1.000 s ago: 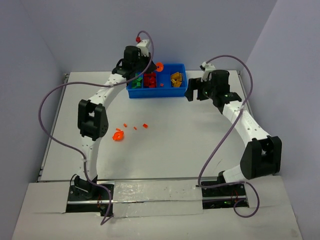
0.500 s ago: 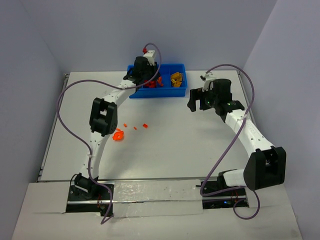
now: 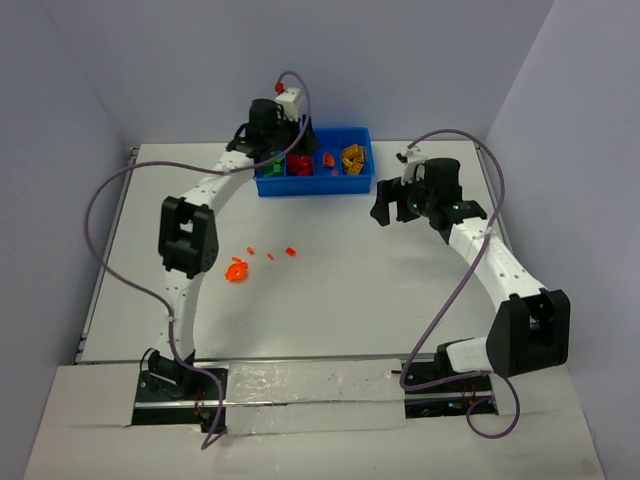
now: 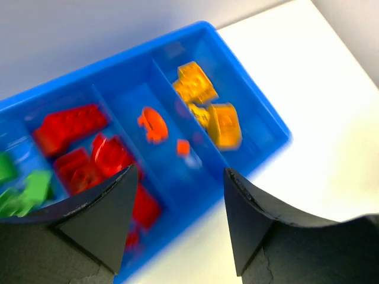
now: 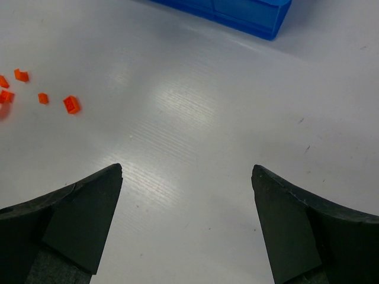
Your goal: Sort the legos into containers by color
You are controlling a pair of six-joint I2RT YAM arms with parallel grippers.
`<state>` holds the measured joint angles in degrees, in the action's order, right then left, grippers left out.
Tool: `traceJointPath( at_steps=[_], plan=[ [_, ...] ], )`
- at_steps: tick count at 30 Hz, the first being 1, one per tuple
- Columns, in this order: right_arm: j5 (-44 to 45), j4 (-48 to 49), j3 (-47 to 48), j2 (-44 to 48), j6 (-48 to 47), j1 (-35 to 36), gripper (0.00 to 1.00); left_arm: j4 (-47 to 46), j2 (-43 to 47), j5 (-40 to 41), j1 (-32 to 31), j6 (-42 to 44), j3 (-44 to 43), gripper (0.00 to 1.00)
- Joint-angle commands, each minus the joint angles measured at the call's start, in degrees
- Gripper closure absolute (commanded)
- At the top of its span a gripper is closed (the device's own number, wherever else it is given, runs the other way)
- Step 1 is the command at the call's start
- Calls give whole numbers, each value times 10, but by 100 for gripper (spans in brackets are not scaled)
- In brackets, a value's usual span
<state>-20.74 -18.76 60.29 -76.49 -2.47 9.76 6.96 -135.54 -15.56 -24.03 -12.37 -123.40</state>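
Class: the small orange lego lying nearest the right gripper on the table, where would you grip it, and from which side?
Probably across its two longer flat sides, coming straight down from above: the orange lego lies low and flat on the table, with bare space all round for fingers.

Two white arms (image 3: pixel 216 186) with black joints (image 3: pixel 186 238), purple cables (image 3: pixel 88 215) and black wedge-shaped jaws.

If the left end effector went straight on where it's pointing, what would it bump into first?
Probably the blue tray: the left end effector points into its compartment with orange legos. How far off is unclear.
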Motion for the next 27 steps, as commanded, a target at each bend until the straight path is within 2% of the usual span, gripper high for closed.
traceJointPath(
  at_steps=[1, 2, 4, 6, 9, 12, 16, 27],
  plan=[
    [-23, 8, 5, -18, -7, 21, 4, 95, 228, -167, 80, 71, 135, 34],
    [-24, 10, 5, -21, -7, 24, 5, 126, 256, -214, 95, 100, 167, 35],
    [-27, 17, 4, -28, -3, 34, 5, 211, 314, -251, 128, 183, 240, 36],
    [-30, 22, 4, -36, 2, 40, 5, 274, 369, -287, 155, 227, 319, 37],
    [-36, 22, 8, -49, 2, 55, 6, 416, 423, -315, 215, 365, 421, 38],
    [-37, 18, 17, -60, 0, 65, 6, 468, 446, -316, 239, 433, 492, 38],
    [-39, 8, 27, -66, -1, 71, 6, 464, 434, -294, 255, 466, 552, 40],
    [-30, 0, 17, -50, -7, 70, 6, 371, 367, -244, 255, 437, 615, 52]
  ],
)
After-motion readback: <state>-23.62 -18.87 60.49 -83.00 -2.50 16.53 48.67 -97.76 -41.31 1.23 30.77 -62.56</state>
